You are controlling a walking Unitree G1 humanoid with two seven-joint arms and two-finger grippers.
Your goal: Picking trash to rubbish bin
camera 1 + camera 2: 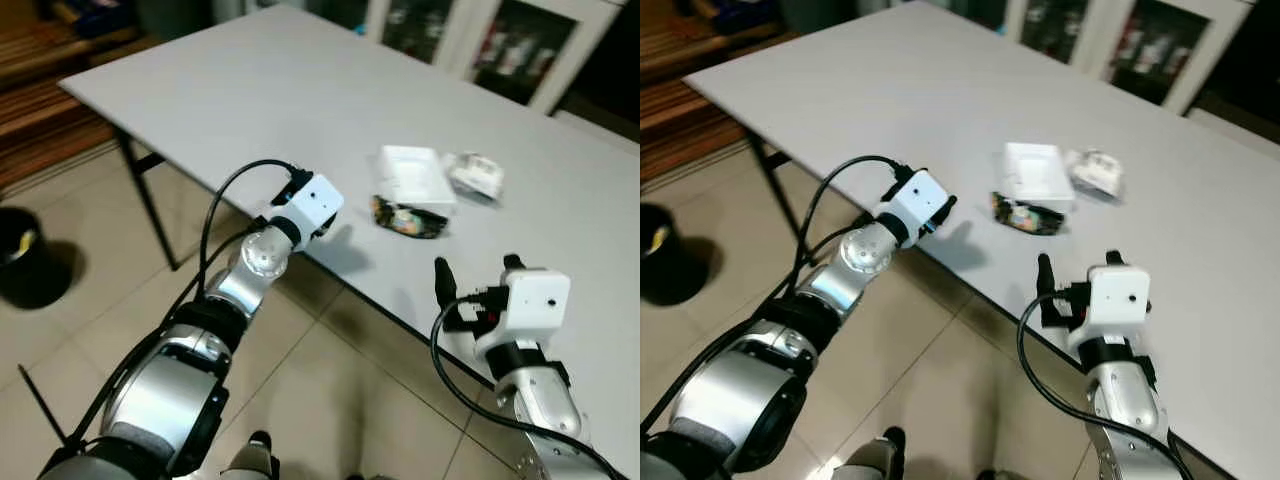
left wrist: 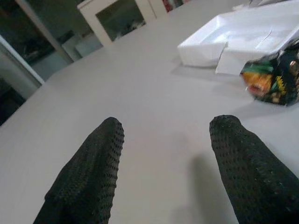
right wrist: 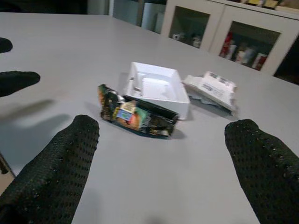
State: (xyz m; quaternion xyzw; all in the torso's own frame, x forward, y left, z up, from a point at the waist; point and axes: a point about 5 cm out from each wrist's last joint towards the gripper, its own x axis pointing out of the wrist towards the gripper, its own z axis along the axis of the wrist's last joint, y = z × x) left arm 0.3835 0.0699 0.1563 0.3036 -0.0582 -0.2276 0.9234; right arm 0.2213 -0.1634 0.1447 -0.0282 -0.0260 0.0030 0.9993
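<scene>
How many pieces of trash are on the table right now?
3, clustered mid-table: a dark snack wrapper nearest the edge, a white foam tray just behind it, and a crumpled white packet beside the tray, to the robot's right.

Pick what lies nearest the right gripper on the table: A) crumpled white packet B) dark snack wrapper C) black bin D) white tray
B: the dark snack wrapper lies in front of the white tray, closest to the open right gripper; the crumpled white packet sits beyond, and the black bin is on the floor.
</scene>
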